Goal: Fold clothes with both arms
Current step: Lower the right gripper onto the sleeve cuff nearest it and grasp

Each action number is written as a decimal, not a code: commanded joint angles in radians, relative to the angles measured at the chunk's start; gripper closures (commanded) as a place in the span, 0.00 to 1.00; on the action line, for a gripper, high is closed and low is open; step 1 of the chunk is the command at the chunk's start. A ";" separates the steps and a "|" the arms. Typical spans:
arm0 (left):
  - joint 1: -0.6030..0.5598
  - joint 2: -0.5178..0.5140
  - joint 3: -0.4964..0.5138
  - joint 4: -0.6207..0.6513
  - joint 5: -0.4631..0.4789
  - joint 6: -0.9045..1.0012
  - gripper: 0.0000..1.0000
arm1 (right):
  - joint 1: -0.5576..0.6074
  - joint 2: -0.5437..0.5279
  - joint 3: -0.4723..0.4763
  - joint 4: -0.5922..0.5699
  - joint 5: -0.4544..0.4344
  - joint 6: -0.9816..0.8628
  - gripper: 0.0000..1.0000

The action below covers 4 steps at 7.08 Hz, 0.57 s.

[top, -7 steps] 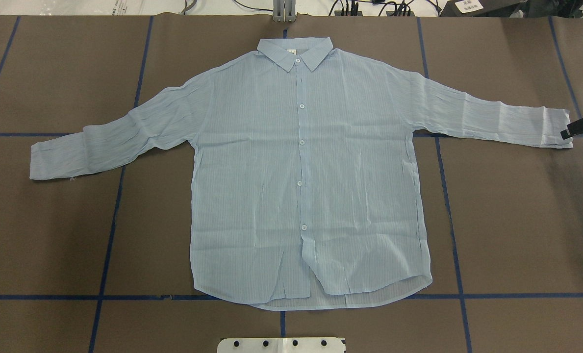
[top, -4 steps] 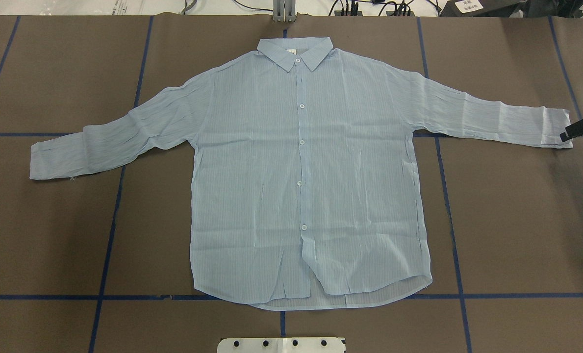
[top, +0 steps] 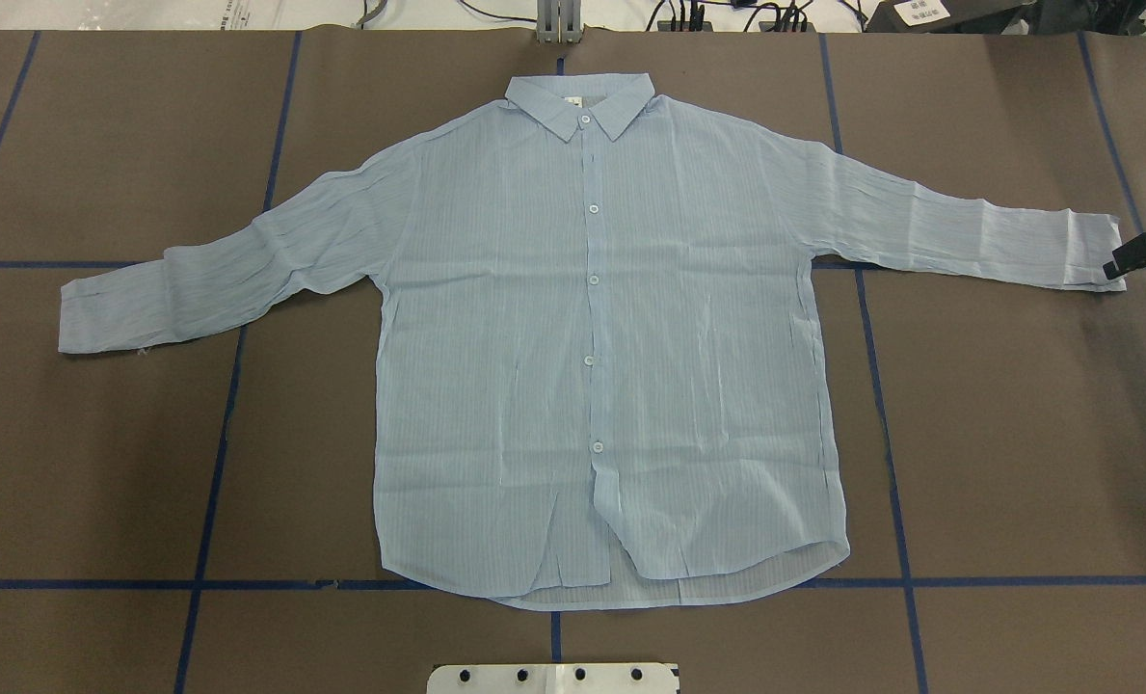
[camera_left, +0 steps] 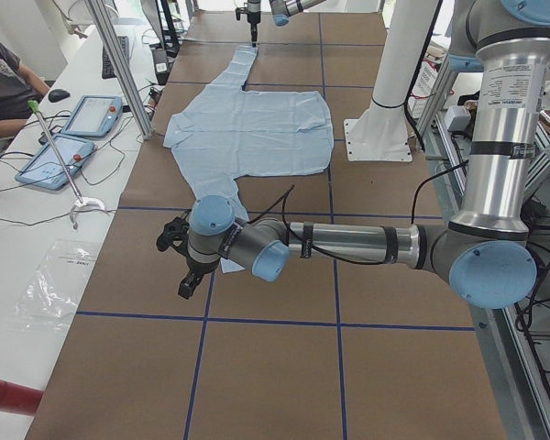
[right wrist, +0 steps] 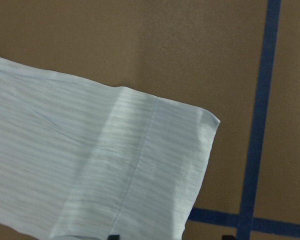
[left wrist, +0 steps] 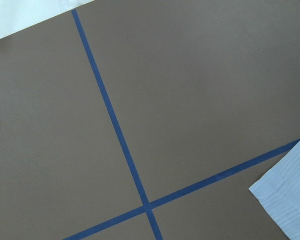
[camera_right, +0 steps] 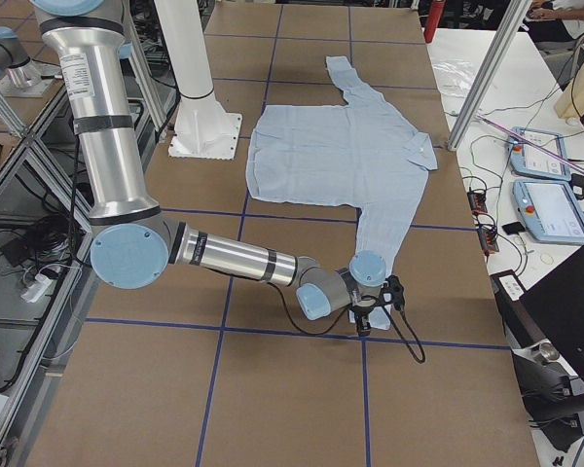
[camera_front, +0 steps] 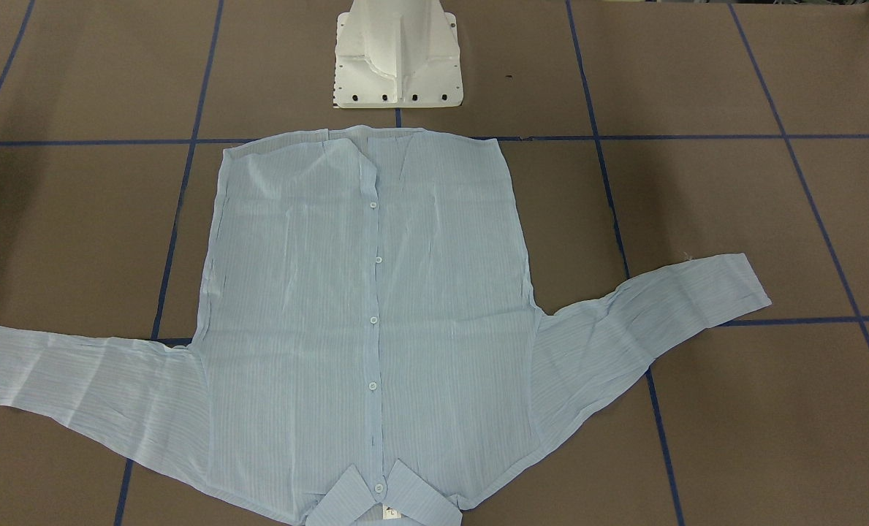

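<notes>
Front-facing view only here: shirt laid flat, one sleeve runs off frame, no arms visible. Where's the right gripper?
Observer: Overhead puts the right gripper at the cuff of that cut-off sleeve of the shirt.
Operator: Open or shut?
Observer: Open. Its wrist camera shows two fingertips set well apart.
Operator: And the left?
Observer: The left gripper is just beyond the other cuff. Only the left side view shows it, and there it is open.
</notes>
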 commanded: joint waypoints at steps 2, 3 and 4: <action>0.000 0.000 -0.002 0.000 0.000 0.000 0.00 | -0.008 0.002 -0.002 -0.013 -0.001 -0.001 0.27; 0.000 0.000 -0.002 0.000 -0.002 0.000 0.00 | -0.011 0.002 -0.003 -0.013 -0.001 -0.001 0.26; 0.000 0.000 -0.002 0.000 -0.002 0.000 0.00 | -0.013 0.002 -0.017 -0.011 -0.001 -0.001 0.27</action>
